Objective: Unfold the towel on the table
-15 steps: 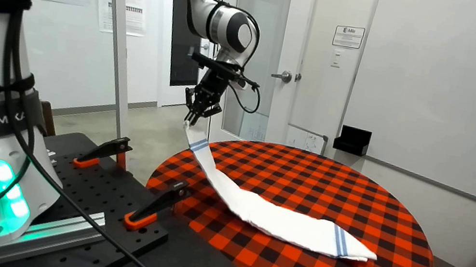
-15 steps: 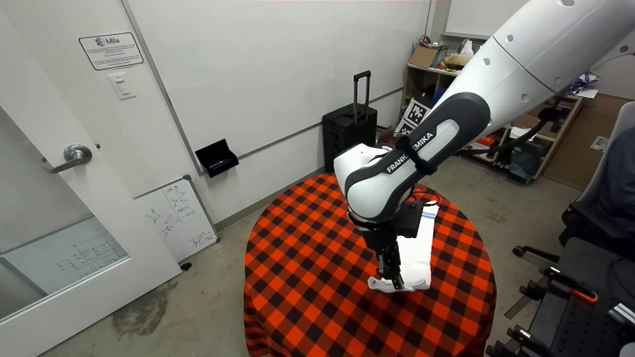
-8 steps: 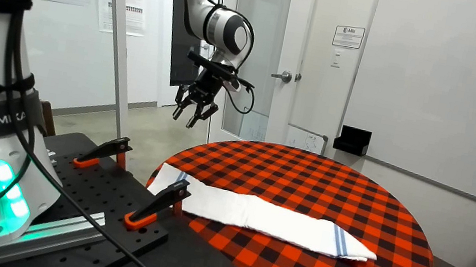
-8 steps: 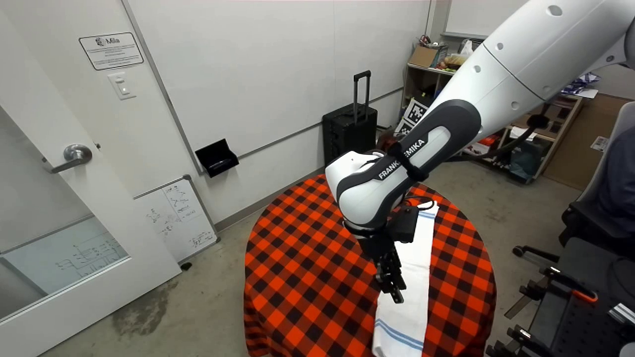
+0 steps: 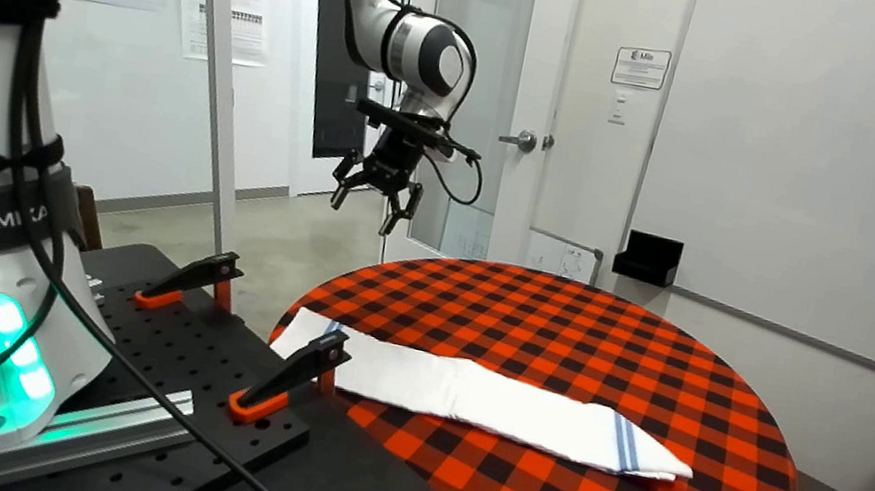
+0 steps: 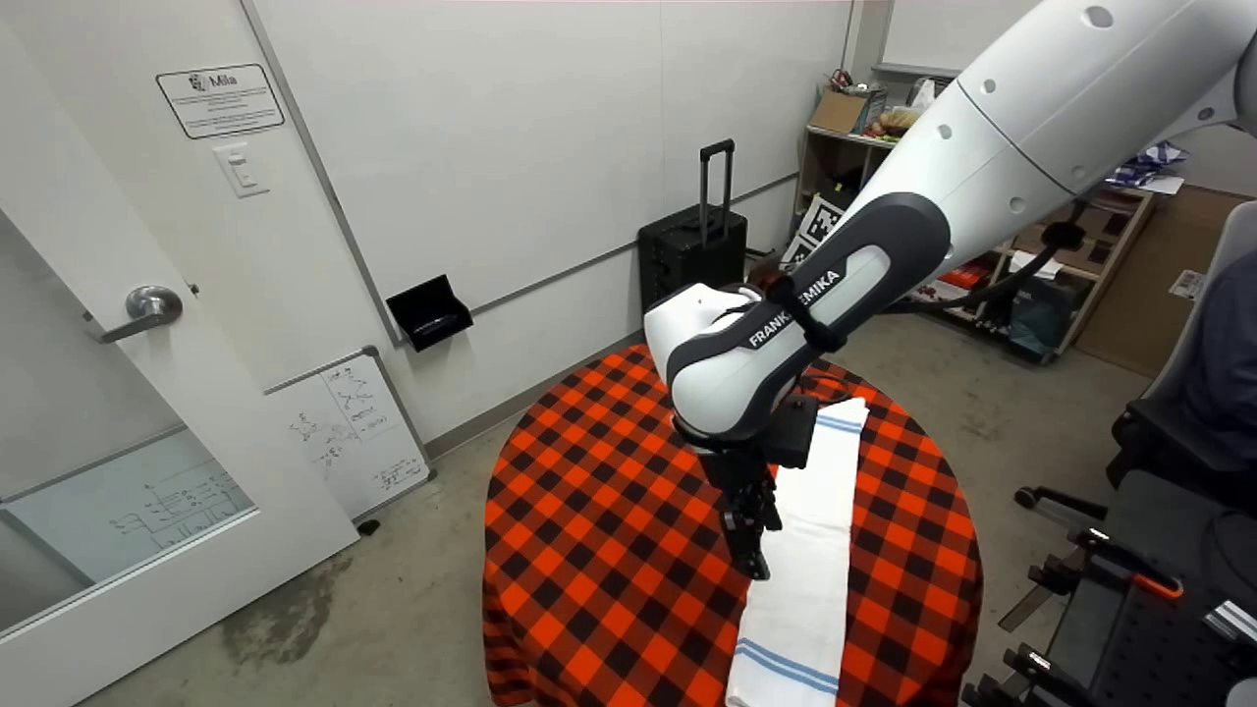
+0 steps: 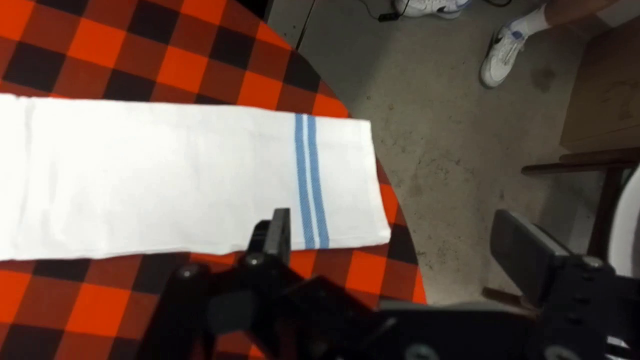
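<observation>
The white towel (image 5: pixel 483 393) lies as a long flat strip on the table (image 5: pixel 566 331), whose cloth is red-and-black checked. Blue stripes cross the towel near both of its ends in both exterior views. In the wrist view one corner of the towel's striped end reaches just past the rim of the table (image 7: pixel 200 55). My gripper (image 5: pixel 361 217) hangs above the table's edge with its jaws wide apart and nothing between them. Seen from the wrist, the gripper (image 7: pixel 391 220) has one finger (image 7: pixel 281 235) over the towel's side and the other over the floor.
Two black-and-orange clamps (image 5: pixel 293 377) hold the dark mounting board beside the table, close to one towel end. A black suitcase (image 6: pixel 692 260) stands behind the table. A person's shoe (image 7: pixel 500 57) shows on the floor in the wrist view.
A second ago my gripper was shut on a raised towel end. It has opened and let go; that end has dropped flat onto the table. The gripper has since shifted slightly sideways.
</observation>
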